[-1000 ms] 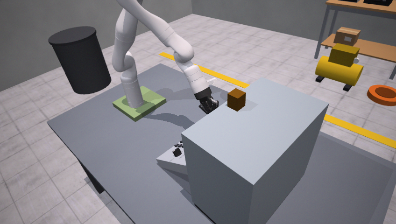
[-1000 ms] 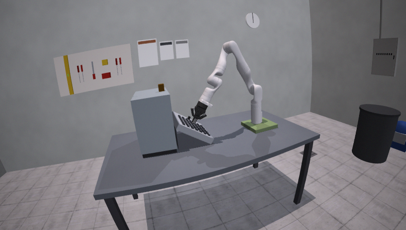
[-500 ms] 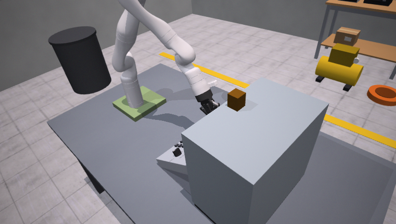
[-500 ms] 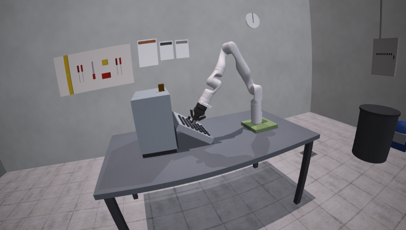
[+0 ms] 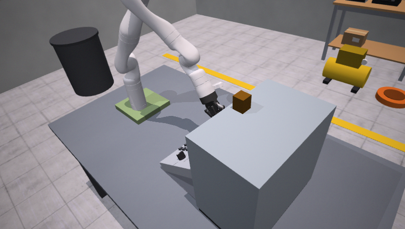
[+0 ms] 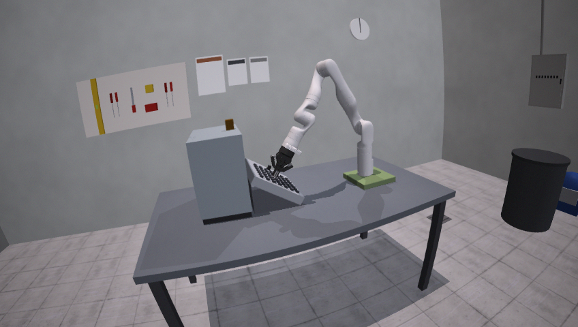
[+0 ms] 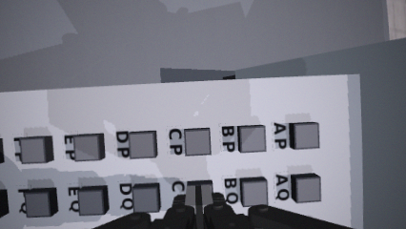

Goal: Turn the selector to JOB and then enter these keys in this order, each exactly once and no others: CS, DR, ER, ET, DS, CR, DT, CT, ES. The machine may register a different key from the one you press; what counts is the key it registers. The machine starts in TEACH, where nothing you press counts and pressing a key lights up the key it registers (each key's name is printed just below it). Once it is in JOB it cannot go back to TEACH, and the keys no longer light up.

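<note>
- Above the sloping pale-grey key panel (image 6: 254, 182) (image 7: 305, 97), the black two-fingered gripper (image 5: 213, 107) (image 6: 279, 165) (image 7: 198, 201) hovered, fingers together, gripping nothing.
- Its tips covered part of the CQ label.
</note>
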You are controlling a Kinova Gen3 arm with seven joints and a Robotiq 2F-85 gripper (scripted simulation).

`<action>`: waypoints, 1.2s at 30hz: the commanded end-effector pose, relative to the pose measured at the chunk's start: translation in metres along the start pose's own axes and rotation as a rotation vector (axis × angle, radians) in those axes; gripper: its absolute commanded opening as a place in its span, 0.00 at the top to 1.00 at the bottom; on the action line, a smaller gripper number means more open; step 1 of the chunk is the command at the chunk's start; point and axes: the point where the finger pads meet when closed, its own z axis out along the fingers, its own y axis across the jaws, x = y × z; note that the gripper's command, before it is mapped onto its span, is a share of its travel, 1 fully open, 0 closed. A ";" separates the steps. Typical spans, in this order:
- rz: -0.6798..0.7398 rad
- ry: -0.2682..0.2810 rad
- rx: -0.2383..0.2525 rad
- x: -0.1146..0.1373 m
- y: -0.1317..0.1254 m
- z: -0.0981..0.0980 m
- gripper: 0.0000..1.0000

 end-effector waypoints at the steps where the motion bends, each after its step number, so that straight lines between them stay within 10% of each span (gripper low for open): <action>1: 0.000 0.000 -0.002 0.000 0.001 -0.001 0.90; 36: 0.000 0.000 -0.002 0.000 0.001 0.009 0.90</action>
